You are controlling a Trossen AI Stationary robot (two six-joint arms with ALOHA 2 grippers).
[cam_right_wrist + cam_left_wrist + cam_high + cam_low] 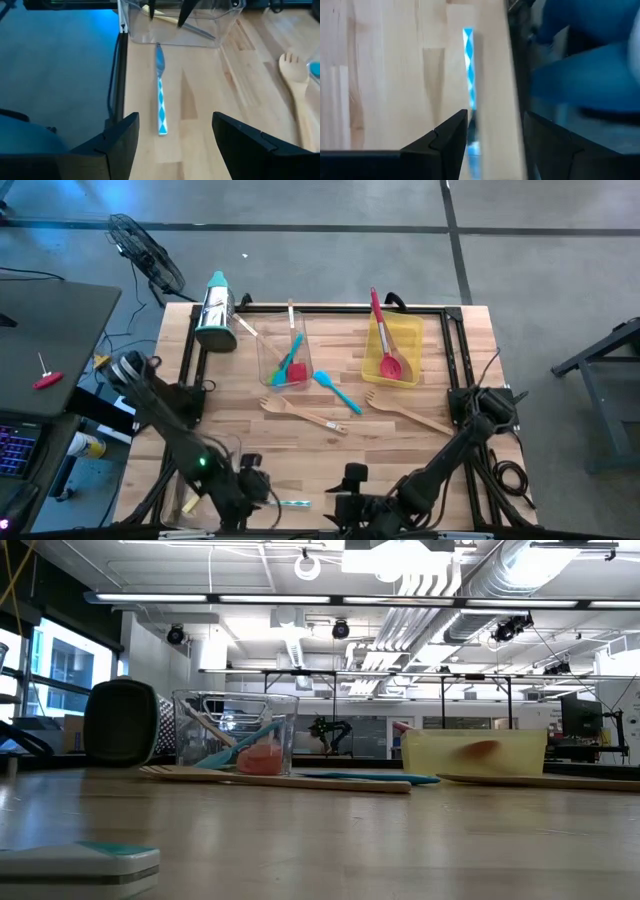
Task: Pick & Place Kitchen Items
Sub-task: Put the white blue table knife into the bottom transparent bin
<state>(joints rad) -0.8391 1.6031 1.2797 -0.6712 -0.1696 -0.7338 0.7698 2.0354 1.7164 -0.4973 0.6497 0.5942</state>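
Lying at the near edge of the wooden surface (400, 395), a slim knife with a blue-and-white patterned handle (160, 97) is the item closest to both arms. In the left wrist view the knife's handle (469, 65) runs straight ahead of the left end effector (495, 145), its long axis in line with the gap between the two fingers, and its near end is still below them. The fingers are seen spread, one on each side of the handle, with nothing pinched. The left arm is folded low over that edge, wrist pointed along the edge. The right end effector (172, 135) is also spread and empty; the knife is seen ahead of it, lengthwise, blade end away, toward a clear bin (180, 22). Of the two, the left is judged the nearer and better aligned. A lowering, then a closing across the handle's narrow width appears to be what the next move calls for.
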